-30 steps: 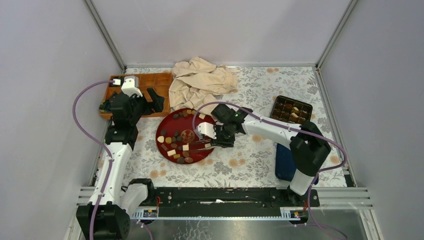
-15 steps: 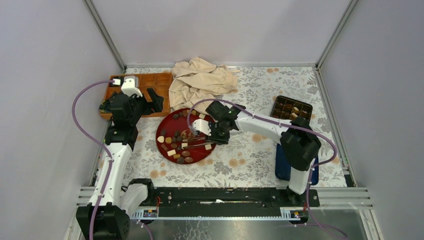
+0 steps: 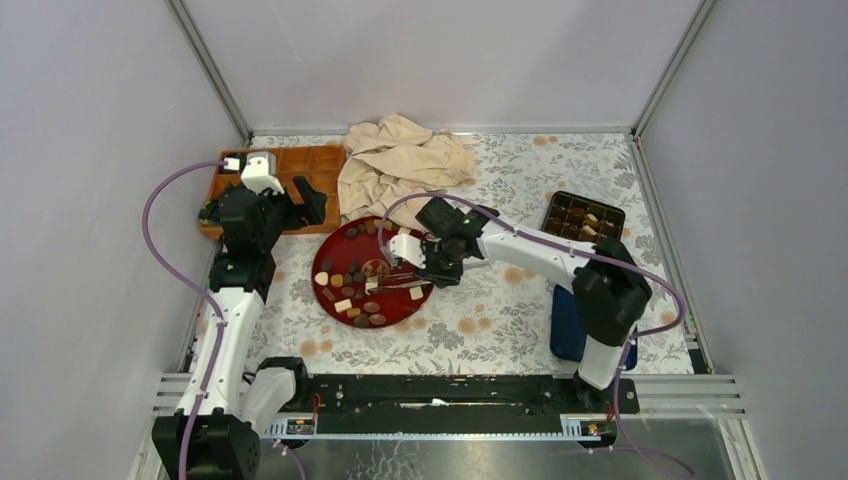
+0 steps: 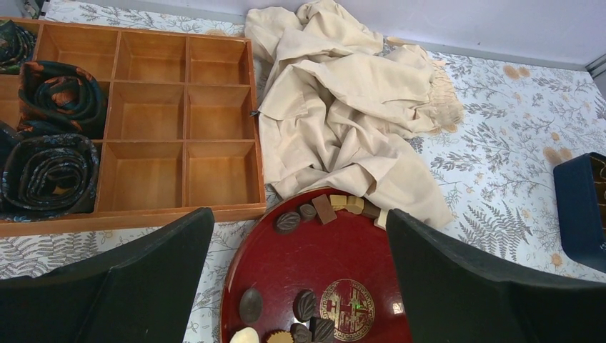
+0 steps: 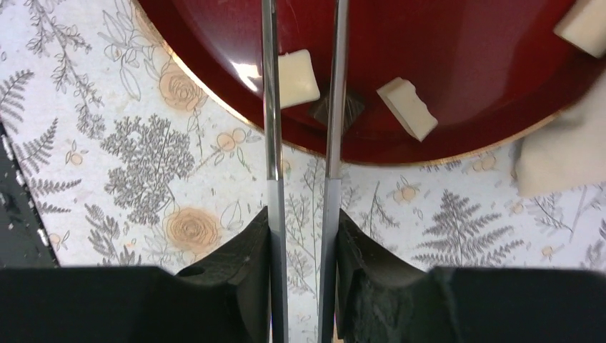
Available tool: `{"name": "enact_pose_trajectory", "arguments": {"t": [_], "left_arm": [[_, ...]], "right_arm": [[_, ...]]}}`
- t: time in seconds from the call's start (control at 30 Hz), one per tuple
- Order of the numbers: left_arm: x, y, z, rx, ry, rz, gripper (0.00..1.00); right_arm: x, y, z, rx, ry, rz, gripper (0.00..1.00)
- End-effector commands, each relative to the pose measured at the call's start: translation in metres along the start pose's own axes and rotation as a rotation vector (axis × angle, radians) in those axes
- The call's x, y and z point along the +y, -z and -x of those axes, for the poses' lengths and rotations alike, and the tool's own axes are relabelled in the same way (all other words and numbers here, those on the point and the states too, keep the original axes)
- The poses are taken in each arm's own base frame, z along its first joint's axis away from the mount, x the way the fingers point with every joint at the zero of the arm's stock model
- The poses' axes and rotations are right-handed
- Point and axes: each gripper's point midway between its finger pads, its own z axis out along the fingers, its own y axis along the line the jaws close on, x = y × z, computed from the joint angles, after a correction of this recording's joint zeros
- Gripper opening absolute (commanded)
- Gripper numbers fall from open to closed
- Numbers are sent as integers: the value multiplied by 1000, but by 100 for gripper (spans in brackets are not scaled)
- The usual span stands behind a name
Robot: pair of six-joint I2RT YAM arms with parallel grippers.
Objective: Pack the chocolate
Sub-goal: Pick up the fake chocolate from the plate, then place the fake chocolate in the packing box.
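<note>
Right arm stretched leftward, right gripper pinching slim metal tweezers over the round red plate, right edge; left gripper hung spread wide.

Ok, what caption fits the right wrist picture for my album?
Right gripper holding thin metal tweezers over round red plate with cream-white chocolate squares.

The chocolate is seen as many small dark brown, light brown and cream-white pieces, round, oval and square, laid flat and scattered over a red round plate on the bench. Two cream squares and a dark square between them are found close to the plate's rim. Further pieces are set in the compartments of a dark tray at the right.
</note>
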Motion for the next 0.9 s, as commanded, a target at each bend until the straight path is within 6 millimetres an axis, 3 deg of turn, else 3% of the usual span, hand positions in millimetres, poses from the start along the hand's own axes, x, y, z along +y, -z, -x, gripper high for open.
{"name": "enact_pose_trajectory", "arguments": {"t": [0.0, 0.17, 0.27, 0.4, 0.53, 0.7, 0.87], "left_arm": [[-1, 4, 9, -39, -18, -3, 99], [-3, 6, 11, -50, -18, -8, 99], [-4, 7, 13, -55, -18, -11, 99], [-6, 8, 14, -58, -16, -21, 99], [-9, 8, 13, -57, -17, -32, 99], [-13, 10, 15, -62, -18, -44, 99], [-15, 11, 16, -67, -19, -53, 99]], "right_arm": [[-1, 53, 10, -124, -37, -34, 0], [3, 93, -16, -208, -134, -18, 0], [-2, 118, -42, -251, -218, -62, 0], [-13, 150, -93, -277, -371, -183, 0], [-11, 183, -152, -247, -485, -311, 0], [3, 223, -230, -167, -630, -411, 0], [27, 258, -288, -102, -745, -439, 0]]}}
